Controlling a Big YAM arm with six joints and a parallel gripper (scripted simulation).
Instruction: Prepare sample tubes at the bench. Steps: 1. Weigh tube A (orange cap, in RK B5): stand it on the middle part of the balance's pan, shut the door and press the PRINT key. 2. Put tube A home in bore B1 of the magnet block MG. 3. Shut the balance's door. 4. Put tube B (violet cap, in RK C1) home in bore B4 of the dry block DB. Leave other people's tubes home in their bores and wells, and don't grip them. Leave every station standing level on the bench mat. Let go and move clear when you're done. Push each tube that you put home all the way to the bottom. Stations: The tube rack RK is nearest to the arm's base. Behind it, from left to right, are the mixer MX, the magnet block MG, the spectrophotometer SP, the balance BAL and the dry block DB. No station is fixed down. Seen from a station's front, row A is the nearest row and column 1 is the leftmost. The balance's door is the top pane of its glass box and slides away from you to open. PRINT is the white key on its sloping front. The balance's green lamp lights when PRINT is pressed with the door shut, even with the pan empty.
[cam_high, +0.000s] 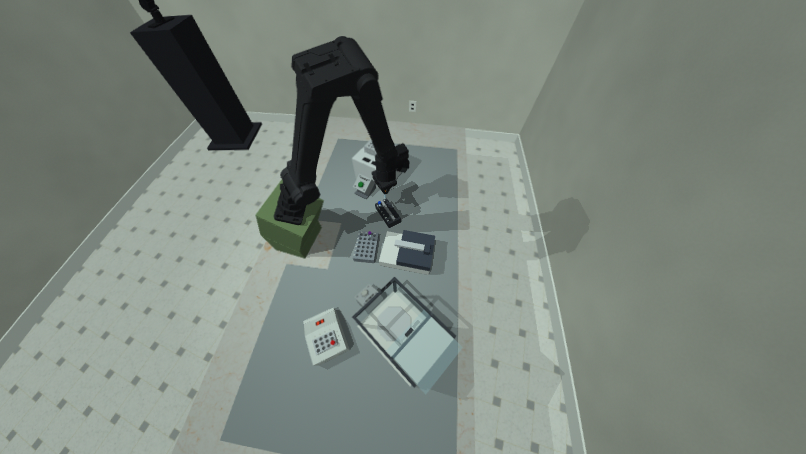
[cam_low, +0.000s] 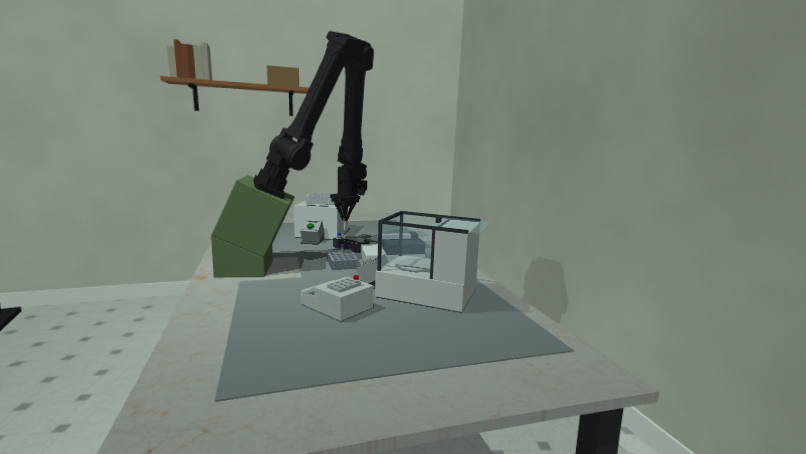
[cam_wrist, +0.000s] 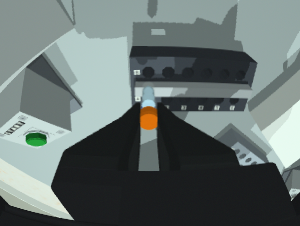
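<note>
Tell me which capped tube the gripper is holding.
The orange-capped one, pinched between the fingertips above the magnet block; the violet-capped tube stands in the grey rack.

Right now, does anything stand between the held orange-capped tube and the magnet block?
Nothing visible does; the orange-capped tube hangs above the magnet block. A blue cap sits close by, at one end.
</note>
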